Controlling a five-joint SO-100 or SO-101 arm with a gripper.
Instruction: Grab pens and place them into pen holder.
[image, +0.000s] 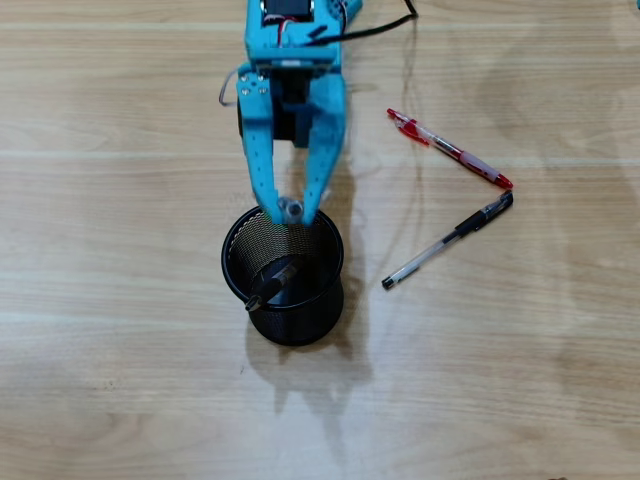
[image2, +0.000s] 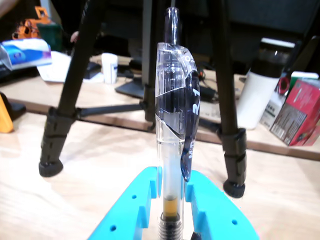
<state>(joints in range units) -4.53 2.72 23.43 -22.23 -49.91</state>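
Note:
My blue gripper (image: 291, 211) is shut on a black-and-clear pen (image: 291, 209), held upright over the far rim of the black wire-mesh pen holder (image: 330, 296). In the wrist view the pen (image2: 173, 115) stands upright between the blue jaws, gripper (image2: 172, 187) closed on its barrel. One black pen (image: 270, 285) leans inside the holder. A red-and-clear pen (image: 450, 149) and another black-and-clear pen (image: 447, 240) lie on the table to the right of the holder.
The wooden table (image: 120, 380) spreads around the holder. A black cable (image: 385, 25) runs from the arm at the top. In the wrist view, tripod legs (image2: 65, 105), a white bottle (image2: 257, 90) and boxes stand at the table's far side.

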